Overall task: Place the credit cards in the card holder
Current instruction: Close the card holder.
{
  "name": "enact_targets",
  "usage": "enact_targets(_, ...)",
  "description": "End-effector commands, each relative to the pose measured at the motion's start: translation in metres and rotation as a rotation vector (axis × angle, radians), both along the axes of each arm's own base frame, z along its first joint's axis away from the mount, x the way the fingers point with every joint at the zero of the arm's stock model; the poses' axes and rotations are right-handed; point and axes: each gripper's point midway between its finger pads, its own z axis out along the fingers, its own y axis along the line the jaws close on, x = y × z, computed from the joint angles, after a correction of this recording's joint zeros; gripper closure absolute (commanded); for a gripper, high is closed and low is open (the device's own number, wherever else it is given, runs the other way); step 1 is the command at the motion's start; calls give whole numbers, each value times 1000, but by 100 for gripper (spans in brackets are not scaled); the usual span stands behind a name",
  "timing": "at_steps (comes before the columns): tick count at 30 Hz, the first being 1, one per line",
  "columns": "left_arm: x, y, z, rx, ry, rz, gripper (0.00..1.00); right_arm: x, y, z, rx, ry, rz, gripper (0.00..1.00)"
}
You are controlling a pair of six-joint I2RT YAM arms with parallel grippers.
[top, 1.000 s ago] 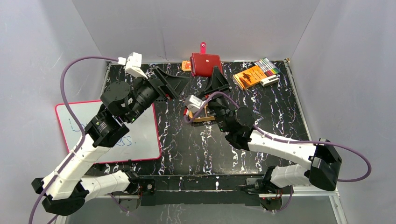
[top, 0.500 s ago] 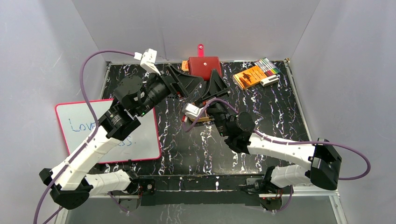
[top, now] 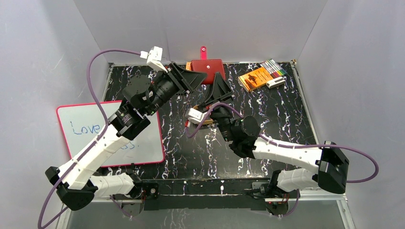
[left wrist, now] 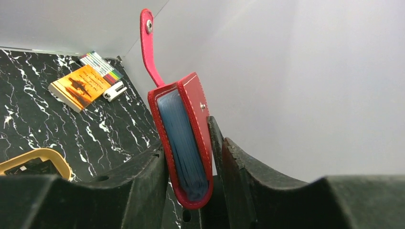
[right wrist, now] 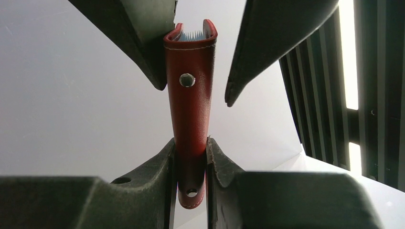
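Note:
The dark red card holder (top: 207,67) hangs upright in the air over the back of the table, its snap tab pointing up. My right gripper (top: 218,83) is shut on its lower part (right wrist: 190,109). My left gripper (top: 200,77) straddles the holder's open end (left wrist: 193,102), where blue-grey pockets show. One left finger (right wrist: 143,43) touches the red cover. The other left finger (right wrist: 267,43) stands a little apart from it, so the jaws are open. No credit cards show plainly. Only dark shapes lie in the tan tray (left wrist: 45,155).
The tan tray (top: 203,121) sits under my right arm. An orange booklet (top: 254,78), a row of markers (top: 273,67) and a small white object (top: 276,82) lie at the back right. A red-framed whiteboard (top: 95,136) lies at the left. Grey walls stand close behind.
My left arm has swung right and back to the holder, and its jaws have narrowed around the open end. My right gripper has kept its grip and shifted the holder slightly to the front and left.

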Motion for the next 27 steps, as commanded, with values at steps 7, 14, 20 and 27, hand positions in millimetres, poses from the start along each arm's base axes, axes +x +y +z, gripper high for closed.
enact_targets(7,2,-8,10,-49,-34,-19,61,-12,-29,40,176,-52,1,100)
enact_targets(14,3,-16,8,-50,-39,-47,79,-14,-31,39,185,-43,10,100)
enact_targets(20,11,-2,4,-34,-36,40,100,-12,-26,25,185,118,47,59)
enact_targets(27,20,55,12,26,-86,293,100,-40,20,-25,206,678,391,1)
